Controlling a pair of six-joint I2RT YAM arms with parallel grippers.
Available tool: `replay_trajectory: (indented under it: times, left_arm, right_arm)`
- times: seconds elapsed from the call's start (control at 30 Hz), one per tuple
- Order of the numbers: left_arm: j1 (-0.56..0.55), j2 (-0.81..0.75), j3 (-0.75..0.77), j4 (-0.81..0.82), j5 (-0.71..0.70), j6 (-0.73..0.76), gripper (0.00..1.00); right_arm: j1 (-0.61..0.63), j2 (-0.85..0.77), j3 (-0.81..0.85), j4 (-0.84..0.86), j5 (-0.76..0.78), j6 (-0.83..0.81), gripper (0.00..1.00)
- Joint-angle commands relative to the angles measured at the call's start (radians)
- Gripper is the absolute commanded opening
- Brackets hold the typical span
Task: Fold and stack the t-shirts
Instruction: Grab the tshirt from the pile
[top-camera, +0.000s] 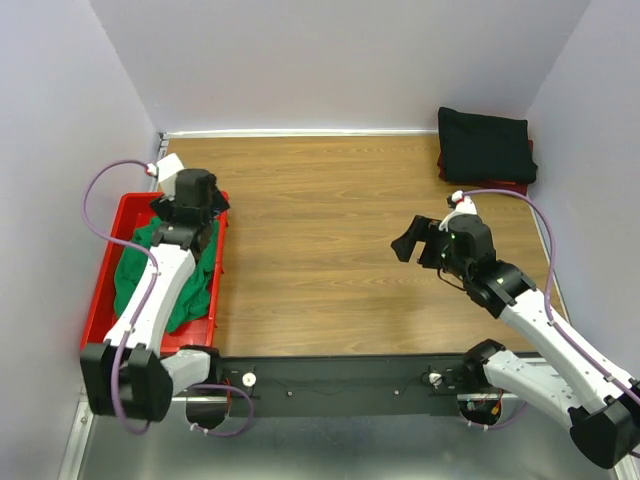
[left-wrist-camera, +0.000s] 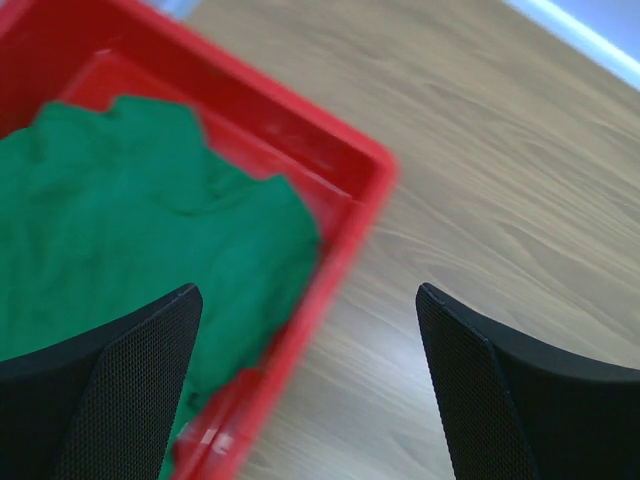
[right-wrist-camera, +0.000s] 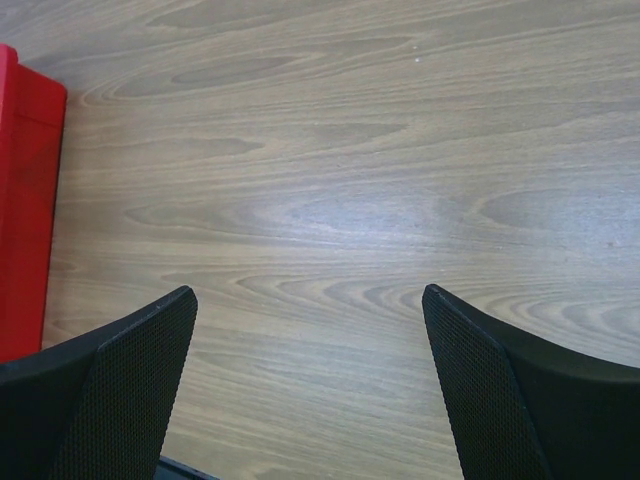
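Top external, left claw: the left claw (top-camera: 190, 205) hangs over the far end of the red tray (top-camera: 100, 290), pointing down. From this height I cannot tell how wide its jaws stand.
Top external, green shirt: the green t-shirt (top-camera: 200, 285) lies crumpled in the tray at the left edge of the wooden table (top-camera: 320, 230), partly hidden under the left arm (top-camera: 150, 290).
Top external, pile: the black t-shirt (top-camera: 485, 145) lies folded in the far right corner on top of the dark red t-shirt (top-camera: 515, 186), of which only a thin edge shows. Only this view shows the pile.
Top external, right claw: the right claw (top-camera: 408, 243) hovers over bare wood on the right half, pointing left, well apart from the pile and the tray.
Left wrist, claw: the left claw (left-wrist-camera: 307, 295) has its jaws spread wide with nothing held, which settles what the overhead view leaves unclear.
Left wrist, below: the green t-shirt (left-wrist-camera: 150, 220) fills the tray on the left. The tray's rim (left-wrist-camera: 330, 140) runs between the jaws, and bare table (left-wrist-camera: 500, 180) lies to the right.
Right wrist, claw: the right claw (right-wrist-camera: 305, 295) is also spread wide and grips nothing.
Right wrist, below: wood grain (right-wrist-camera: 350, 150) fills the view, with a strip of the red tray (right-wrist-camera: 25, 200) at the left edge.
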Motion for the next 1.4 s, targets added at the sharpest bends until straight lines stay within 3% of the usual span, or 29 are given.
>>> replay_trajectory:
  times: [0.0, 0.1, 0.23, 0.53, 0.67, 0.7, 0.73, 0.77, 0.83, 1.1, 1.2, 1.37]
  left_arm:
    - [0.166, 0.097, -0.038, -0.003, 0.033, -0.038, 0.95]
    - [0.345, 0.179, -0.073, 0.031, 0.108, -0.049, 0.95]
    - [0.44, 0.3, -0.088, 0.068, 0.198, -0.073, 0.95]
    - [0.456, 0.581, -0.045, 0.066, 0.209, -0.156, 0.88]
    - [0.459, 0.627, -0.044, 0.079, 0.24, -0.152, 0.72]
    - [0.457, 0.629, -0.039, 0.077, 0.241, -0.149, 0.57]
    - [0.459, 0.615, -0.038, 0.076, 0.249, -0.147, 0.46]
    - [0.459, 0.584, -0.033, 0.068, 0.255, -0.139, 0.2]
    - [0.457, 0.537, -0.03, 0.06, 0.264, -0.132, 0.0]
    - [0.457, 0.21, 0.08, -0.015, 0.275, -0.035, 0.0]
    - [0.45, 0.06, 0.14, 0.005, 0.342, 0.005, 0.0]
    - [0.33, -0.014, 0.29, -0.007, 0.34, 0.042, 0.0]
  right_arm:
    - [-0.004, 0.002, -0.015, 0.013, -0.05, -0.008, 1.0]
    - [-0.002, 0.012, -0.01, 0.013, -0.064, -0.009, 1.0]
    - [-0.002, 0.019, -0.013, 0.014, -0.087, -0.009, 1.0]
    - [-0.004, 0.012, -0.019, 0.013, -0.097, -0.009, 1.0]
    - [-0.002, 0.009, -0.021, 0.014, -0.096, -0.009, 1.0]
    - [-0.004, 0.009, -0.021, 0.014, -0.097, -0.011, 1.0]
    - [-0.002, 0.009, -0.021, 0.014, -0.099, -0.011, 1.0]
    - [-0.004, 0.009, -0.019, 0.013, -0.1, -0.011, 1.0]
    - [-0.002, 0.011, -0.019, 0.013, -0.1, -0.011, 1.0]
    - [-0.002, 0.045, -0.012, 0.014, -0.1, -0.02, 1.0]
    - [-0.002, 0.054, -0.001, 0.014, -0.134, -0.037, 1.0]
    - [-0.002, 0.068, 0.027, 0.014, -0.139, -0.054, 1.0]
